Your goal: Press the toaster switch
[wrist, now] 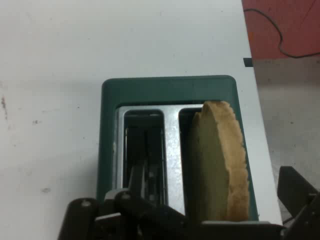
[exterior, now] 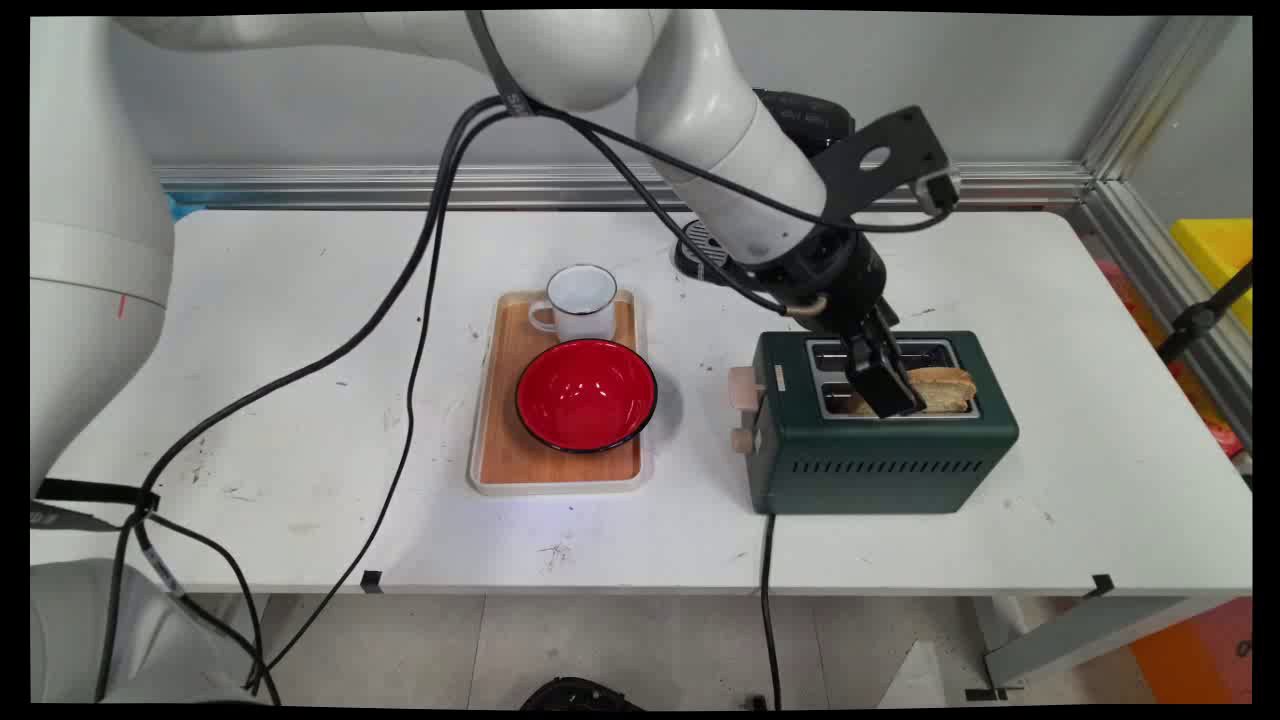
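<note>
Toaster (exterior: 880, 440), green: toast (exterior: 945, 388) upright in near slot, jaws of gripper (exterior: 885, 385) spread either side. Tray (exterior: 500, 440) at 9 o'clock holds bowl (exterior: 586, 394), mug (exterior: 580, 300).

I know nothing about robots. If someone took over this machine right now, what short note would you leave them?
Pincer: open, lowered over the top of the green toaster, one finger on each side of the slice of toast. In the hand view, one finger stands apart from the slice.
Toast: stands upright in the toaster's near slot, sticking out of the top. The far slot is empty.
Toaster: on the right part of the white table, with its cord hanging over the near edge.
Wooden tray: left of the toaster. It holds a red bowl and, behind that, a white mug. Both are empty.
</note>
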`<state>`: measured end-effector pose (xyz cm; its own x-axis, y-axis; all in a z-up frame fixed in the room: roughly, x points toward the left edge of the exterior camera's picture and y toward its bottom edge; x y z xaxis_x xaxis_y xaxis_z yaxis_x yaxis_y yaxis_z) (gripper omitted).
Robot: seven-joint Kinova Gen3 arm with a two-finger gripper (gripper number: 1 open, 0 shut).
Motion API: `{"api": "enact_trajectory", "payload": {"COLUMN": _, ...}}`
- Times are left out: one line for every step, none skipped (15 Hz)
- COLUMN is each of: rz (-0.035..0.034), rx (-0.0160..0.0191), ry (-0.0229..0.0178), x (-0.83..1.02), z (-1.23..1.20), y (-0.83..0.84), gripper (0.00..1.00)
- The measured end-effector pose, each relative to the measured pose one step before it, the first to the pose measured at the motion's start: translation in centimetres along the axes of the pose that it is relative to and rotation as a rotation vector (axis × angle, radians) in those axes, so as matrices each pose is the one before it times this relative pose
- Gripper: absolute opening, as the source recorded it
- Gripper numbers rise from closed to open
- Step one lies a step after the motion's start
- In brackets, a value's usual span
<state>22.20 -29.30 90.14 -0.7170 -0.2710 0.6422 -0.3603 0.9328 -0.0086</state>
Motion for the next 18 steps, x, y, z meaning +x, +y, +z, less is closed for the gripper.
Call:
{"api": "enact_trajectory", "payload": {"rz": -0.00308, "rx": 0.00222, "ry": 0.00347, "x": 0.0, "z": -0.418, "y": -0.115, "gripper": 1.0}}
{"api": "enact_trajectory", "payload": {"rz": -0.00499, "rx": 0.00375, "ry": 0.00688, "x": -0.016, "z": -0.714, "y": -0.18, "gripper": 1.0}}
{"api": "enact_trajectory", "payload": {"rz": -0.00283, "rx": 0.00201, "ry": 0.00356, "x": -0.05, "z": -0.583, "y": -0.095, "gripper": 1.0}}
{"api": "enact_trajectory", "payload": {"rz": -0.0022, "rx": 0.00111, "ry": 0.00264, "x": -0.037, "z": -0.431, "y": -0.075, "gripper": 1.0}}
{"api": "enact_trajectory", "payload": {"rz": -0.00114, "rx": 0.00018, "ry": 0.00211, "x": -0.053, "z": -0.569, "y": -0.058, "gripper": 1.0}}
{"api": "enact_trajectory", "payload": {"rz": -0.00059, "rx": 0.00038, "ry": 0.00183, "x": -0.085, "z": -0.638, "y": -0.045, "gripper": 1.0}}
{"api": "enact_trajectory", "payload": {"rz": -0.00061, "rx": 0.00107, "ry": 0.00174, "x": -0.166, "z": -0.884, "y": -0.039, "gripper": 1.0}}
{"api": "enact_trajectory", "payload": {"rz": -0.00063, "rx": 0.00098, "ry": 0.00119, "x": -0.197, "z": -0.968, "y": -0.039, "gripper": 1.0}}
{"api": "enact_trajectory", "payload": {"rz": 0.00164, "rx": 0.00014, "ry": -0.00041, "x": -0.271, "z": -0.967, "y": -0.032, "gripper": 1.0}}
{"api": "enact_trajectory", "payload": {"rz": 0.0025, "rx": -0.00033, "ry": -0.00163, "x": -0.276, "z": -0.786, "y": -0.043, "gripper": 1.0}}
{"api": "enact_trajectory", "payload": {"rz": 0.00172, "rx": 0.00083, "ry": -0.00222, "x": -0.404, "z": -0.914, "y": -0.045, "gripper": 1.0}}
{"api": "enact_trajectory", "payload": {"rz": 0.00093, "rx": 0.00078, "ry": -0.0019, "x": -0.31, "z": -0.596, "y": -0.036, "gripper": 1.0}}
{"api": "enact_trajectory", "payload": {"rz": 0.00093, "rx": 0.0006, "ry": -0.00214, "x": -0.321, "z": -0.584, "y": -0.04, "gripper": 1.0}}
{"api": "enact_trajectory", "payload": {"rz": 0.00201, "rx": 0.00013, "ry": -0.00325, "x": -0.453, "z": -0.73, "y": -0.024, "gripper": 1.0}}
{"api": "enact_trajectory", "payload": {"rz": 0.00179, "rx": -0.00028, "ry": -0.00188, "x": -0.258, "z": -0.387, "y": -0.005, "gripper": 0.0}}
{"api": "enact_trajectory", "payload": {"rz": 0.00179, "rx": -0.00012, "ry": -0.0027, "x": -0.287, "z": -0.36, "y": 0.006, "gripper": 0.0}}
{"api": "enact_trajectory", "payload": {"rz": 0.0015, "rx": 0.00022, "ry": -0.00264, "x": -0.301, "z": -0.361, "y": 0.005, "gripper": 0.0}}
{"api": "enact_trajectory", "payload": {"rz": 0.00095, "rx": 0.00143, "ry": -0.00784, "x": -0.678, "z": -0.65, "y": 0.013, "gripper": 0.0}}
